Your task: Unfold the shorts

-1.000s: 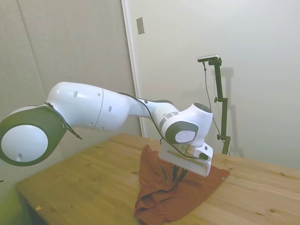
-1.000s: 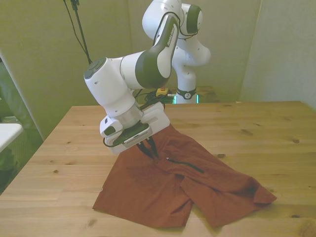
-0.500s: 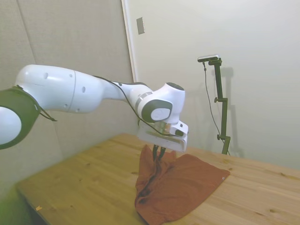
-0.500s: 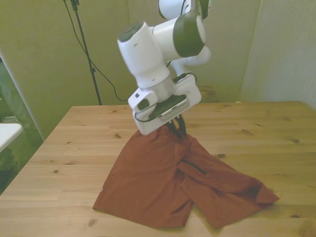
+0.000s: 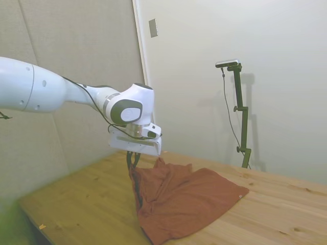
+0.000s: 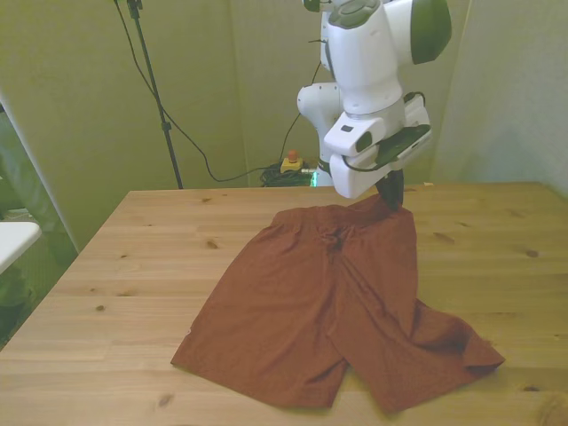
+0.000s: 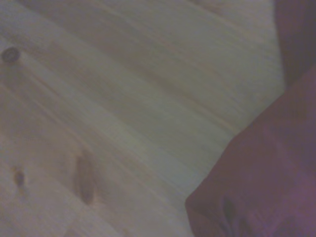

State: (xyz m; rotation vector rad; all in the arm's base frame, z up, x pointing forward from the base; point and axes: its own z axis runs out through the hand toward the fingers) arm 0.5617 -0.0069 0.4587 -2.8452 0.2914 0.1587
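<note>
I can read no writing or labels anywhere. My claw (image 6: 393, 197) is pinched tight on a corner of the waistband of the shorts (image 6: 337, 302), lifting it well off the worktop (image 6: 124, 266). The rest lies spread on the wood, both legs toward the near edge.

One pair of rust-red shorts (image 6: 319, 306), with two leg openings at the lower middle and lower right of the front view. One white arm (image 5: 61, 94) entering from the left of the side view, carrying one gripper (image 6: 393, 197). One wooden table (image 6: 124, 257). One grey wall plate (image 5: 153, 27), upper middle of the side view. One yellow box with a red button (image 6: 290, 161) on the floor, upper middle of the front view.
</note>
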